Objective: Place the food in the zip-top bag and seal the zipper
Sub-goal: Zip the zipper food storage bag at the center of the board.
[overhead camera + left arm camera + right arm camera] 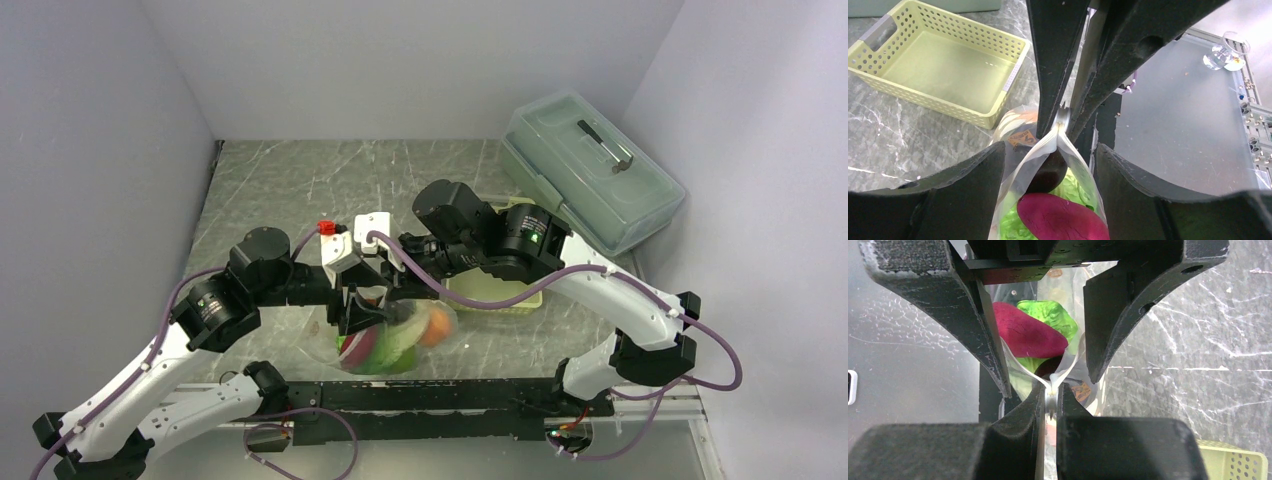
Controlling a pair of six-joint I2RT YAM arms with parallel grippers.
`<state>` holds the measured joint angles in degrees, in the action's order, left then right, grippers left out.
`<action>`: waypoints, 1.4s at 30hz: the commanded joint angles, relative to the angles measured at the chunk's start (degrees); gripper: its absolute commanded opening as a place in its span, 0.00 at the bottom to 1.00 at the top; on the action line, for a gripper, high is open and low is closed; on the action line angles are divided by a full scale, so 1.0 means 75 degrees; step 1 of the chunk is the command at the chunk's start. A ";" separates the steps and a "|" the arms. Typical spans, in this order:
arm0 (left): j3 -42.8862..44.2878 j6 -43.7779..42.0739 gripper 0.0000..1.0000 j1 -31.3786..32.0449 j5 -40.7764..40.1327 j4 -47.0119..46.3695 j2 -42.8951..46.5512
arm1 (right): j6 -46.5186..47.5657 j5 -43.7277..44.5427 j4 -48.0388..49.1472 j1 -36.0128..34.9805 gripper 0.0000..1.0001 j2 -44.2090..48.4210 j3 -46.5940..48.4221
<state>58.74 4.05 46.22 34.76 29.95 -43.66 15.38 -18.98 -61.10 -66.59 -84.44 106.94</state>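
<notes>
Clear soft plastic of the zip-top bag (400,342) bulges with the food just beside the pale green basket (923,97), off the basket's corner on the side toward the arm bases; whether bag and basket touch I cannot tell. Inside show a maroon piece (1063,220), leafy lettuce (1050,315), a dark ball (1048,172) and an orange ball (437,325), so loading looks done and sealing is the step in hand. The right gripper (1051,402), reaching across above the basket, is pressed together on the zipper (1044,146), pinching its two lips flat at one spot. From that pinch the lips part into a V toward the left gripper (360,312), whose fingers are spread and stand one on each side of the bag's mouth, near the plastic but apparently not touching it. The unsealed run of the strip thus lies directly between the left fingers, its long axis leading from the pinch roughly away from the basket. The left arm is the free one and the one placed to act: the coming move, I judge, calls for closing on the strip close to the pinch and drawing along it away from the basket while the right anchors the end.
</notes>
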 commanded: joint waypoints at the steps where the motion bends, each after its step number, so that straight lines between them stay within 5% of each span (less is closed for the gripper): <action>1: 0.0147 -0.0197 0.72 0.0025 -0.0163 0.0022 0.0100 | -0.0041 -0.0281 0.0401 -0.0038 0.00 0.0095 0.0399; 42: 0.0862 -0.1144 0.75 0.0019 0.0388 0.0368 -0.0207 | 0.0319 -0.1040 0.0374 -0.0319 0.00 0.0388 -0.0334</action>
<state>61.65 -2.26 46.22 37.71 32.77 -45.82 15.90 -24.32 -60.36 -67.02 -82.91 104.90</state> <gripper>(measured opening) 0.743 0.077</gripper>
